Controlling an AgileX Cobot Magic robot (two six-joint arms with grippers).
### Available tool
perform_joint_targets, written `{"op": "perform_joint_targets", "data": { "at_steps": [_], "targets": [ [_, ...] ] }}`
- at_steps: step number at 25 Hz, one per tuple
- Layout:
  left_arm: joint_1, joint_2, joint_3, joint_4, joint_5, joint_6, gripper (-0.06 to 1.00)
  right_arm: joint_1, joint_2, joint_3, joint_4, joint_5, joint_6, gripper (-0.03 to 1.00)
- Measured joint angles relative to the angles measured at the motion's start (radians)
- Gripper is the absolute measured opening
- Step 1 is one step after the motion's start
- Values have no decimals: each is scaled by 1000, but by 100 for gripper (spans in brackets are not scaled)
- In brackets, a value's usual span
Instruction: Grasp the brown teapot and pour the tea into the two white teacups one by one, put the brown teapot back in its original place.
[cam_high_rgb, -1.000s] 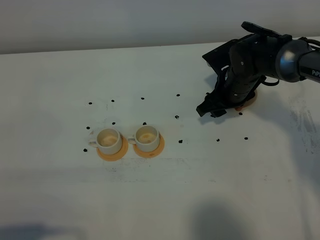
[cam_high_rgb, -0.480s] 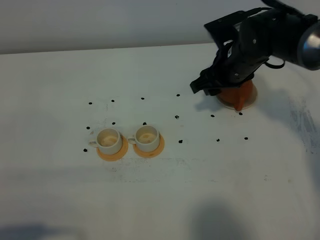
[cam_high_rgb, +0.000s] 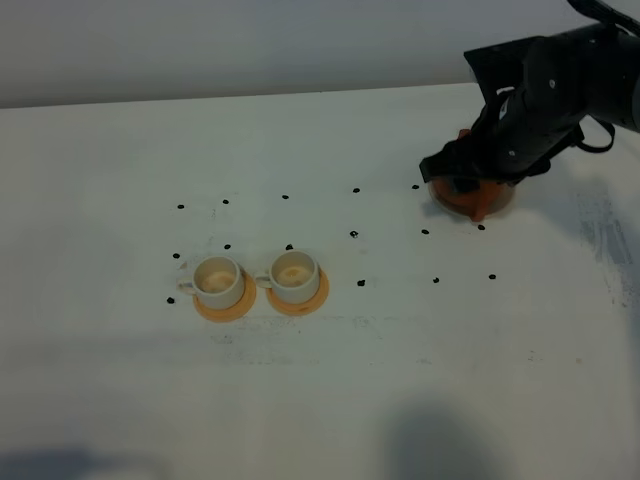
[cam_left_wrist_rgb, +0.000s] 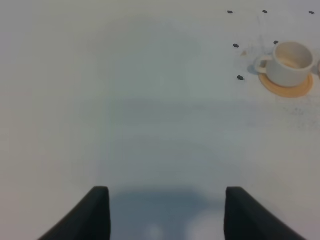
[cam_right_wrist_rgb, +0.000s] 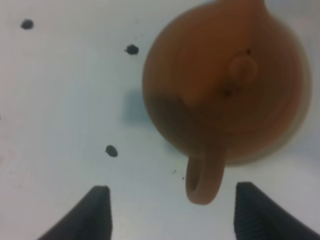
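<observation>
- Small round reddish-brown clay teapot (cam_right_wrist_rgb: 225, 85): upright, knobbed lid on, matte and smooth, loop handle (cam_right_wrist_rgb: 204, 182) sticking out sideways.
- It sits on a round pale cream saucer (cam_right_wrist_rgb: 303, 110) at the far right of the white tabletop (cam_high_rgb: 330, 400).
- Right end effector (cam_right_wrist_rgb: 170, 200): above the teapot, fingers spread wide, empty, the handle between them and untouched.
- Two white ceramic teacups (cam_high_rgb: 217, 280) (cam_high_rgb: 293, 275), tan-stained inside, on round orange coasters (cam_high_rgb: 226, 308), well apart from the teapot.
- Left end effector (cam_left_wrist_rgb: 166, 197): fingers spread wide, empty, over bare tabletop.
</observation>
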Motion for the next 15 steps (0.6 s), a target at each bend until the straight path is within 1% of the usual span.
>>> {"op": "perform_joint_targets", "data": {
  "at_steps": [2, 6, 15],
  "targets": [
    [0, 0, 0, 0, 0, 0, 50, -5, 0, 22, 19, -32, 0, 54],
    [0, 0, 0, 0, 0, 0, 50, -21, 0, 27, 33, -56, 0, 54],
    [0, 0, 0, 0, 0, 0, 50, -32, 23, 30, 20, -54, 0, 54]
  ]
}}
